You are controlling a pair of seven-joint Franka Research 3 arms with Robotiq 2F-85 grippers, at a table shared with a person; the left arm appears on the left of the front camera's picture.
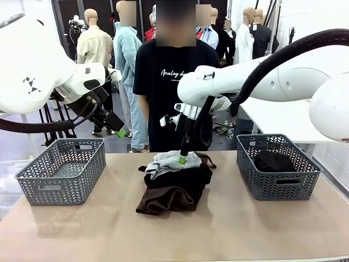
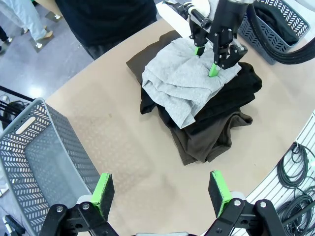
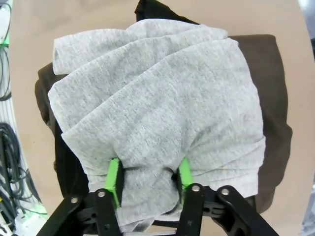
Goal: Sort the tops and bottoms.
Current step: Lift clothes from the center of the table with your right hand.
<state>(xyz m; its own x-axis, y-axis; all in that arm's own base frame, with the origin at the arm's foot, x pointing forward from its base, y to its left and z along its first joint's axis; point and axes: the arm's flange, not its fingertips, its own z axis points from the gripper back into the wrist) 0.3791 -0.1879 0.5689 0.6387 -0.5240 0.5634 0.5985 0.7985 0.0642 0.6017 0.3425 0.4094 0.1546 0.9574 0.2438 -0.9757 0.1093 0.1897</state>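
Observation:
In the middle of the table lies a pile of garments: a pale grey one [image 1: 163, 162] on top, a black one [image 1: 188, 177] under it, and a dark brown one [image 1: 163, 199] at the bottom. My right gripper [image 1: 182, 158] points down into the grey garment [image 3: 157, 93], and its green fingers [image 3: 114, 177] pinch a bunched fold of that cloth. Another black garment [image 1: 274, 161] lies in the right basket [image 1: 278, 188]. My left gripper [image 1: 117, 130] hangs open and empty, high over the left side of the table, near the left basket [image 1: 60, 174].
A person in a black T-shirt [image 1: 172, 82] stands at the table's far edge, right behind the pile. The left basket [image 2: 29, 162] holds nothing. Bare tabletop [image 1: 229, 229] runs along the front. Cables [image 2: 295, 162] hang off the table's side.

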